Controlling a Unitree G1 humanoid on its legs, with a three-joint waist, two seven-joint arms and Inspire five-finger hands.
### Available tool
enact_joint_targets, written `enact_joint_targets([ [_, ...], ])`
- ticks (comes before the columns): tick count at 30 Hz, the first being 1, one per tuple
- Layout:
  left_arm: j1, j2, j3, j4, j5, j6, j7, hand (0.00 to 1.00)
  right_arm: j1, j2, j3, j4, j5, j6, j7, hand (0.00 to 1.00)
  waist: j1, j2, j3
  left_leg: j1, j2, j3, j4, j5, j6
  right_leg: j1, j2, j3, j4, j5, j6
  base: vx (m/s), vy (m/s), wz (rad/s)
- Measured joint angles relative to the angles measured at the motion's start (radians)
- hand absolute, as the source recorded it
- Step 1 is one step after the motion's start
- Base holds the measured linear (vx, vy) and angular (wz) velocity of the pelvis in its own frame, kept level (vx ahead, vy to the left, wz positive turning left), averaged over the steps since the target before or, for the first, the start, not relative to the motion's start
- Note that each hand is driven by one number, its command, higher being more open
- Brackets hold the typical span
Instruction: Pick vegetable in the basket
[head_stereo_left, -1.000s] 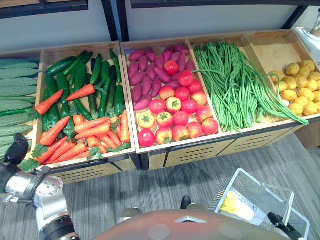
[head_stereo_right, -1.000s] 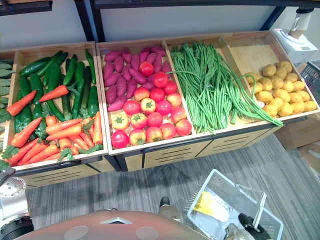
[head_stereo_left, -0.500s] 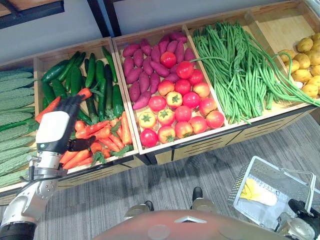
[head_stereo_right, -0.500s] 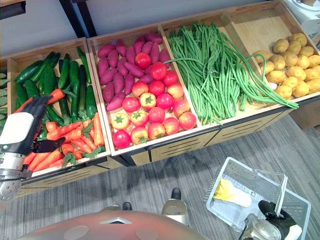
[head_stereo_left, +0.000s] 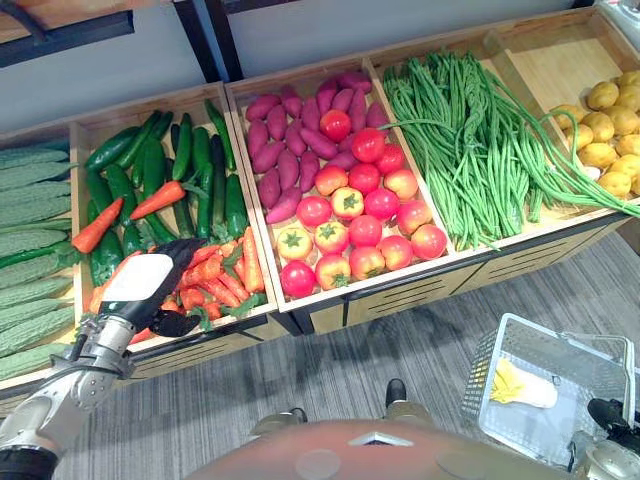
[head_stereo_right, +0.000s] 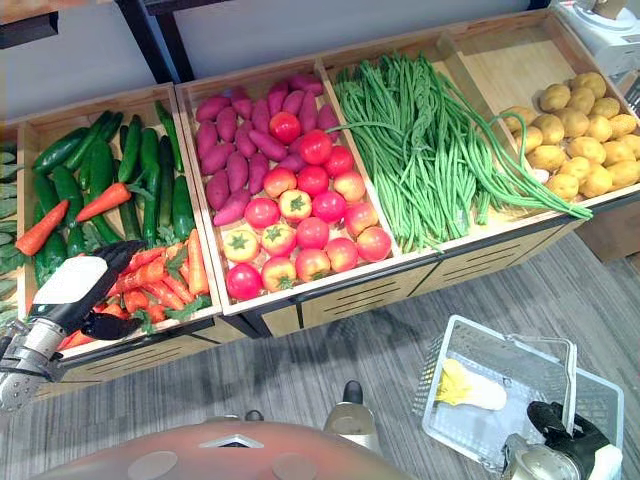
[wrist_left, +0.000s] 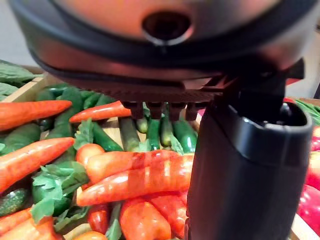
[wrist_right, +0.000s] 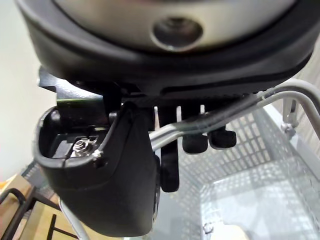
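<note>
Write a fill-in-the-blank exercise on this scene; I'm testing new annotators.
1. The left hand is above the orange ____.
2. The right hand holds the wire ____ by its handle.
3. Between the tomatoes and the potatoes lie green ____.
Missing words: carrots; basket; beans.

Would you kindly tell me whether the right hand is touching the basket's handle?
Touching. In the right wrist view, the right hand curls its fingers over the wire handle of the basket, and the wire passes between them and the thumb.
</note>
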Motion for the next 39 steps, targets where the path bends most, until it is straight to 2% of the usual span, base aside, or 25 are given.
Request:
enact_joint_targets([
  [8, -0.096, -0.007, -0.031, 0.047, 0.008, 0.051, 0.01, 1.0, 0.011, 0.0, 0.0, 0.0, 0.0, 0.002, 0.001, 0.0, 0.015, -0.014, -0.013, -0.003, -0.001, -0.001, -0.001, 0.007, 0.001, -0.011, -0.004, 0.0, 0.02, 0.0, -0.001, -0.01, -0.003, 0.0],
  [12, -0.174, -0.046, -0.094, 0.106, 0.015, 0.052, 0.018, 1.0, 0.018, 0.005, -0.006, 0.0, 0.0, 0.004, 0.001, 0.0, 0.025, -0.018, -0.019, -0.005, -0.004, -0.009, 0.001, 0.017, 0.0, -0.012, -0.018, -0.012, 0.029, 0.001, 0.0, -0.05, -0.001, 0.07],
  [16, -0.202, -0.084, -0.109, 0.144, 0.016, 0.066, 0.024, 1.0, 0.018, 0.041, -0.021, -0.025, 0.0, 0.007, 0.001, 0.0, 0.027, -0.024, -0.015, -0.014, -0.005, -0.019, 0.0, 0.026, 0.0, -0.014, -0.023, -0.025, 0.03, 0.002, 0.001, -0.07, -0.019, 0.1],
  [18, -0.213, -0.096, -0.109, 0.144, 0.021, 0.073, 0.025, 1.0, 0.023, 0.072, -0.025, -0.049, -0.004, 0.012, 0.001, 0.0, 0.027, -0.037, -0.007, -0.035, 0.001, -0.013, 0.004, 0.011, -0.006, -0.019, -0.024, -0.037, 0.029, 0.002, 0.003, -0.1, -0.038, 0.18],
  [21, -0.251, -0.113, -0.109, 0.144, 0.044, 0.074, 0.027, 1.0, 0.033, 0.074, -0.024, -0.072, -0.029, 0.03, 0.001, 0.0, 0.036, -0.036, 0.004, -0.05, 0.023, 0.053, 0.019, 0.015, -0.011, -0.024, -0.028, -0.047, 0.029, 0.004, 0.005, -0.06, -0.029, 0.18],
  [24, -0.284, -0.121, -0.109, 0.144, 0.046, 0.081, 0.03, 1.0, 0.041, 0.073, -0.022, -0.097, -0.047, 0.031, 0.001, 0.0, 0.05, -0.04, 0.008, -0.066, 0.02, 0.051, 0.023, 0.027, -0.01, -0.035, -0.032, -0.049, 0.029, 0.007, 0.008, 0.0, 0.003, 0.04],
  [29, -0.331, -0.133, -0.109, 0.144, 0.046, 0.099, 0.031, 1.0, 0.037, 0.073, -0.019, -0.143, -0.047, 0.031, 0.001, 0.0, 0.054, -0.048, 0.041, -0.077, 0.016, 0.042, 0.037, 0.028, -0.011, -0.034, -0.039, -0.058, 0.03, 0.008, 0.01, 0.01, 0.008, 0.07],
  [35, -0.359, -0.143, -0.108, 0.144, 0.046, 0.115, 0.036, 1.0, 0.034, 0.073, -0.019, -0.154, -0.047, 0.028, 0.002, 0.0, 0.058, -0.073, 0.086, -0.077, 0.013, 0.038, 0.039, 0.028, -0.011, -0.037, -0.042, -0.062, 0.032, 0.009, 0.011, 0.0, 0.001, 0.01],
  [39, -0.374, -0.15, -0.106, 0.144, 0.046, 0.12, 0.041, 1.0, 0.031, 0.073, -0.018, -0.154, -0.048, 0.028, 0.002, 0.0, 0.061, -0.066, 0.093, -0.077, 0.009, 0.041, 0.038, 0.027, -0.011, -0.042, -0.047, -0.062, 0.037, 0.009, 0.012, 0.0, 0.0, 0.0],
])
